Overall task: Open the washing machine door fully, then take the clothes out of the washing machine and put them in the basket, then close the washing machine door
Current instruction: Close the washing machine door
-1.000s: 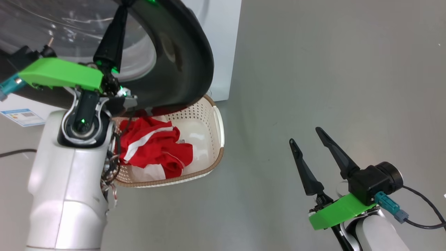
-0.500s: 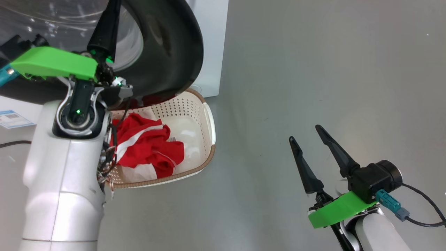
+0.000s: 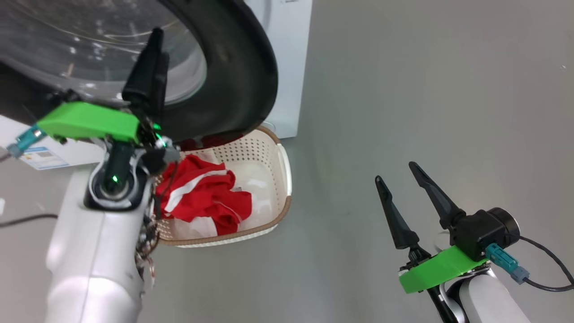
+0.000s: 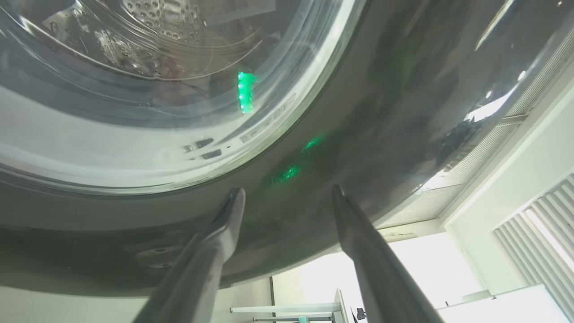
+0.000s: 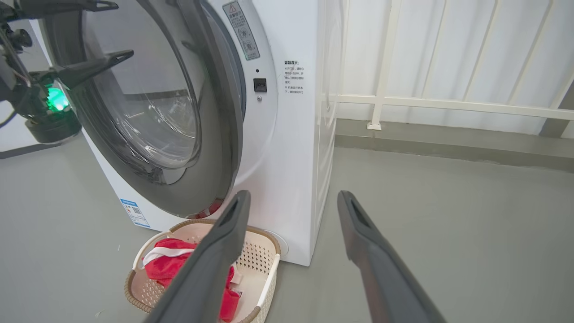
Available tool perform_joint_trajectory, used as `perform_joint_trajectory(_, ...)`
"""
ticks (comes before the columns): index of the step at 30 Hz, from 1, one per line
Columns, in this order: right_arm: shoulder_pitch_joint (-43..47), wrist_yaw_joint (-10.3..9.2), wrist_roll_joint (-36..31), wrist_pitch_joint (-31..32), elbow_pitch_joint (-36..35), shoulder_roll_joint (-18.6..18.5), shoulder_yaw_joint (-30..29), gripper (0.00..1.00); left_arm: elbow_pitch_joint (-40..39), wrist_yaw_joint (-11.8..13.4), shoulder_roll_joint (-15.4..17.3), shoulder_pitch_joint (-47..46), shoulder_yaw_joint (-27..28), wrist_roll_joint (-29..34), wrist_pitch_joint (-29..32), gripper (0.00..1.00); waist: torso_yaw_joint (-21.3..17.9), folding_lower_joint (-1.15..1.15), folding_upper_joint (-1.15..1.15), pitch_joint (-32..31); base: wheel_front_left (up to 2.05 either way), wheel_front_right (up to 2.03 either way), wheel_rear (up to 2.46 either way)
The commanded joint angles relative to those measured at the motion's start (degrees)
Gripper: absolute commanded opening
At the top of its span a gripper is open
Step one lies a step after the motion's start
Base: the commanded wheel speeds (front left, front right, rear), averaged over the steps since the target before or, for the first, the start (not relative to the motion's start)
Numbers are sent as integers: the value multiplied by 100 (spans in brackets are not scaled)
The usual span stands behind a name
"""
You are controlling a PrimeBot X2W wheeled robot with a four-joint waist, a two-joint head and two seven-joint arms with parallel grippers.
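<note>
The washing machine door [image 3: 237, 80], glossy black with a clear bowl window [image 4: 134, 89], hangs partly open over the basket. My left gripper [image 3: 159, 45] is open, its fingertips right at the door's outer face by the black rim [image 4: 358, 112], holding nothing. From the right wrist, the left gripper [image 5: 112, 31] shows its two fingers spread before the door [image 5: 215, 112]. The red and white clothes [image 3: 202, 197] lie in the cream basket [image 3: 269, 220] on the floor below the door. My right gripper [image 3: 395, 172] hangs open and empty over bare floor to the right of the basket [image 5: 269, 278].
The white washing machine [image 5: 291, 157] stands on grey floor, a blue label [image 3: 42, 157] low on its front. A dark cable [image 3: 22, 220] hangs from my left arm. A white railing [image 5: 448, 105] lines the wall behind.
My left gripper's fingers have come apart; they were shut against the door before. The head camera has shifted a little. The right arm has stayed where it was.
</note>
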Motion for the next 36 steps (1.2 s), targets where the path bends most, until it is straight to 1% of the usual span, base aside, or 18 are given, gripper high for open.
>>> perform_joint_trajectory(1, -30, 26, 30, -36, -107, -6, 83, 100, -289, -40, 213, 125, 39, 179, -69, 100, 149, 0, -1, -119, 0, 0, 0)
perform_joint_trajectory(4, -1, 26, 27, -36, -81, -6, 36, 100, -513, -40, 305, 433, -148, 531, -262, 100, 288, 0, -1, -205, 0, 0, 0)
perform_joint_trajectory(5, -1, 26, 27, -36, -81, -6, 36, 100, -513, -40, 305, 433, -148, 531, -262, 100, 288, 0, -1, -205, 0, 0, 0)
perform_joint_trajectory(7, 18, 26, 24, -36, -52, -6, 19, 100, -691, -40, 343, 630, -260, 723, -399, 100, 376, 0, -1, -272, 0, 0, 0)
perform_joint_trajectory(8, 24, 26, 25, -36, -41, -6, 8, 100, -807, -40, 398, 718, -338, 880, -497, 100, 418, 0, -1, -300, 0, 0, 0)
perform_joint_trajectory(10, 26, 26, 30, -36, -18, -6, -14, 100, -979, -40, 609, 899, -599, 1444, -819, 100, 500, 0, -1, -362, 0, 0, 0)
perform_joint_trajectory(12, 39, 26, 61, -36, -2, -6, -38, 100, -1061, -40, 716, 1079, -844, 1899, -1136, 100, 578, 0, -1, -434, 0, 0, 0)
perform_joint_trajectory(14, 57, 26, 74, -36, 12, -6, -56, 100, -1143, -40, 728, 1239, -962, 2025, -1320, 100, 651, 0, -1, -509, 0, 0, 0)
perform_joint_trajectory(20, 108, 26, 163, -36, 25, -6, -67, 100, -1184, -41, 1053, 1514, -1240, 2917, -1941, 100, 804, 0, -1, -697, 0, 0, 0)
perform_joint_trajectory(26, 195, 26, 112, -36, 28, -6, -73, 100, -1457, 71, 1232, 1857, -1218, 3981, -2136, 100, 850, 0, -1, -877, 0, 0, 0)
perform_joint_trajectory(31, 255, 26, 25, -36, -9, -6, -190, 100, -1992, 336, 1307, 2349, -1018, 5041, -2147, 100, 848, 0, -1, -985, 0, 0, 0)
perform_joint_trajectory(36, 361, 26, -105, -36, -87, -6, -330, 100, -2536, 613, 1247, 2915, -747, 5960, -2148, 100, 859, 0, -1, -1105, 0, 0, 0)
